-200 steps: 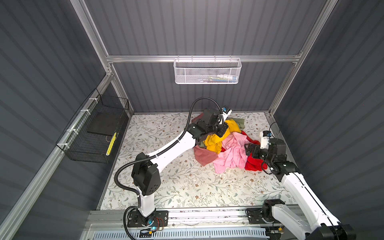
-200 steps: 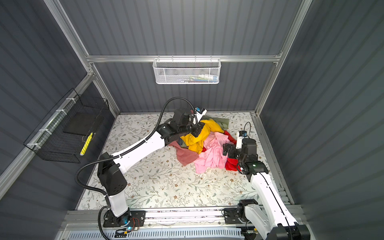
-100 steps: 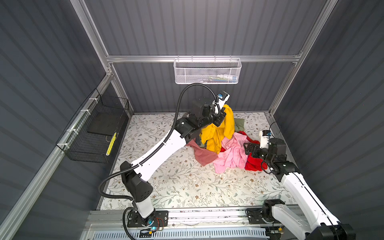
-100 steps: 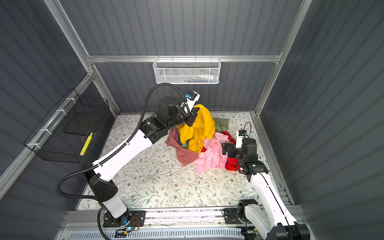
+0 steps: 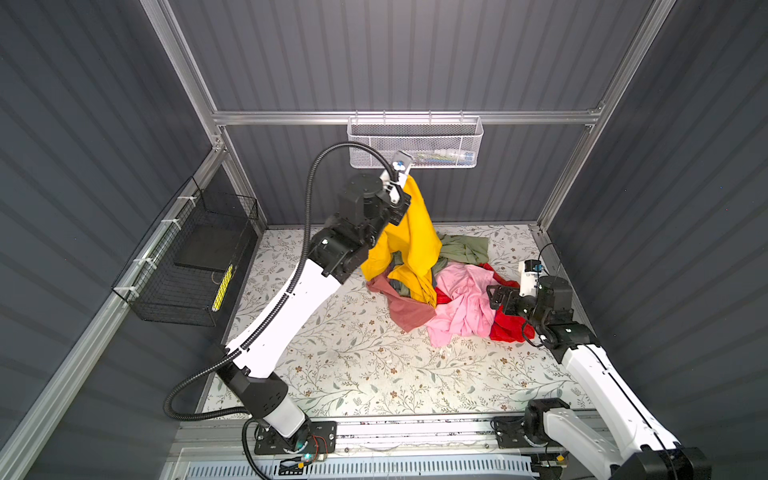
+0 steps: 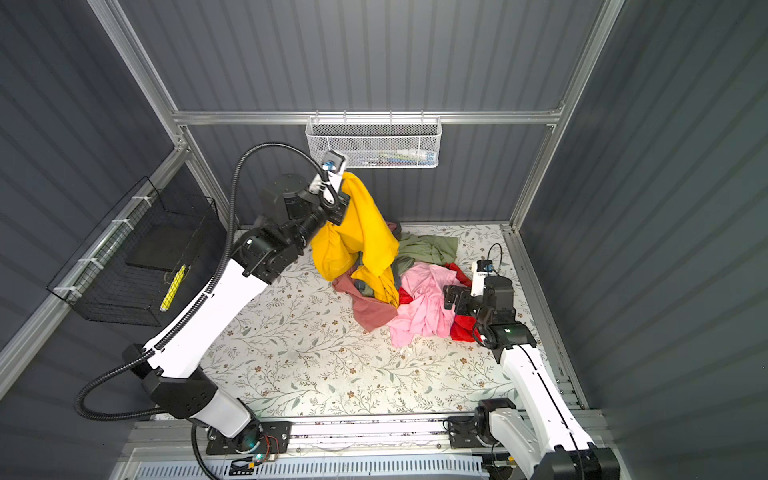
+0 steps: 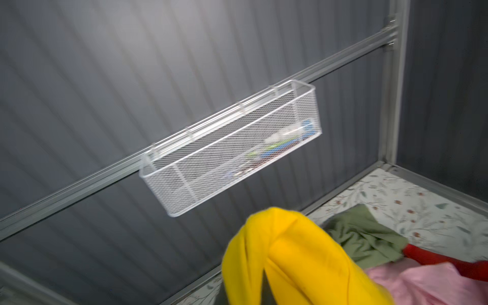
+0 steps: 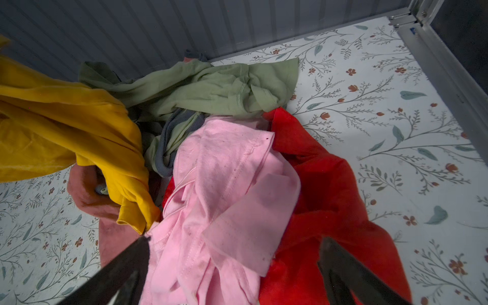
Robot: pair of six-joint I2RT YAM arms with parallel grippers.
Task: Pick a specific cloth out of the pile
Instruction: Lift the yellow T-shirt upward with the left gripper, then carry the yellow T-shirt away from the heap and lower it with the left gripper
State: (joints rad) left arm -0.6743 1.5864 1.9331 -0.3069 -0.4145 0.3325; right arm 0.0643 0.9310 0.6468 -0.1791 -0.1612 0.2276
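Black wire basket point(image 5: 187, 266) at 9 o'clock — holds a dark flat slab and a yellow strip. White mesh basket point(image 5: 415, 143) at 12 o'clock holds small items, too blurred to name. The left arm point(image 5: 291, 316) is raised; the left gripper point(image 5: 400, 198) is clamped on the cloth point(image 5: 415, 241), whose lower end touches the pile point(image 5: 465, 299) at 2 o'clock. The right gripper point(image 8: 235, 240) — jaws wide, empty — hangs over the pink garment point(image 8: 224, 184).

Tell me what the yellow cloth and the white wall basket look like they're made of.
The yellow cloth: soft matte knit, probably cotton jersey; it drapes in limp folds. The white basket: fine metal mesh, apparently white-coated; its contents show through.
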